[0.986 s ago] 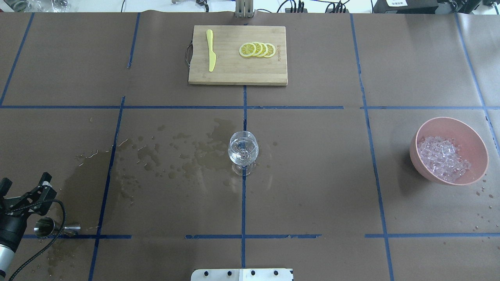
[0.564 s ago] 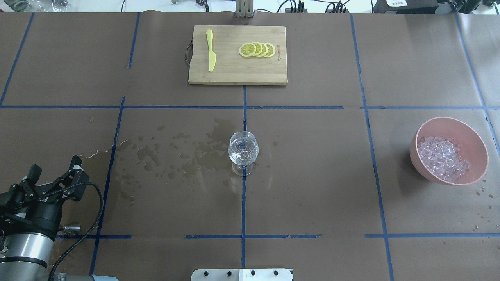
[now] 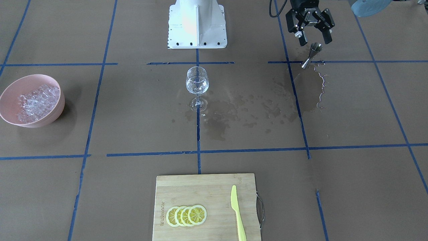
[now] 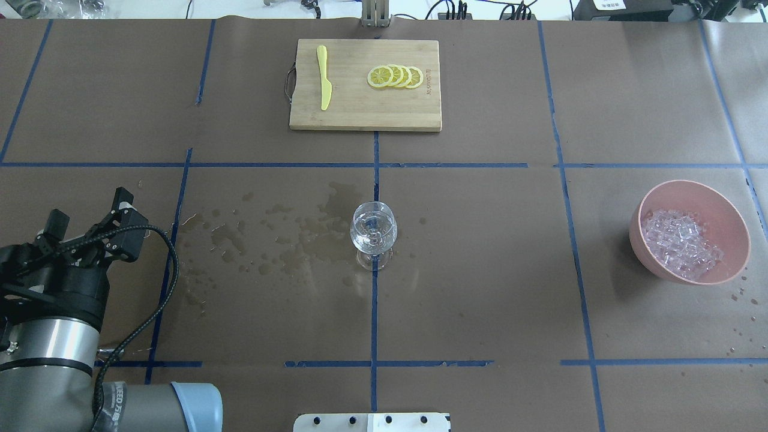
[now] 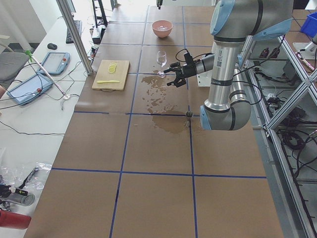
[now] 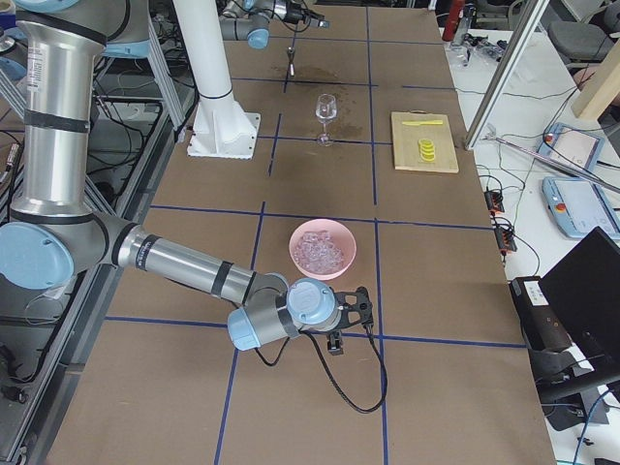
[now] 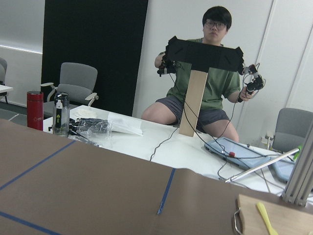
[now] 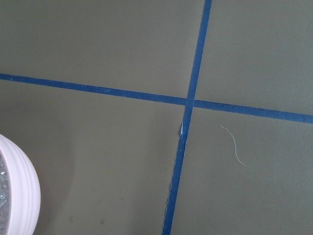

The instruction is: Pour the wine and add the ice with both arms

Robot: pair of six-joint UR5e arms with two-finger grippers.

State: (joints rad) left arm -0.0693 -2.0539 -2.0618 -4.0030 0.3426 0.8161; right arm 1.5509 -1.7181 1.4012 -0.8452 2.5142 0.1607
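Note:
A clear wine glass (image 4: 373,231) stands at the table's centre with a little wine (image 3: 197,87) in its bowl. The ice (image 4: 680,242) fills a pink bowl (image 4: 726,210) at the right; the same bowl (image 3: 20,83) shows in the front view. My left gripper (image 3: 315,42) hangs open and holds nothing, just above and behind a small steel jigger (image 3: 311,53) that stands upright on the paper. From overhead the left gripper (image 4: 90,207) is at the far left. My right gripper (image 6: 344,320) shows only in the exterior right view, beside the ice bowl; it is open.
A bamboo cutting board (image 4: 360,114) at the far middle carries a yellow knife (image 4: 324,78) and lemon slices (image 4: 396,76). Dark wet stains (image 4: 282,234) spread over the paper left of the glass. The white robot base (image 3: 197,23) sits at the near edge. A seated person (image 7: 210,88) shows beyond the table.
The left arm has lifted and swung forward over the table, away from the jigger, its gripper open throughout. The glass, bowl and board have not moved.

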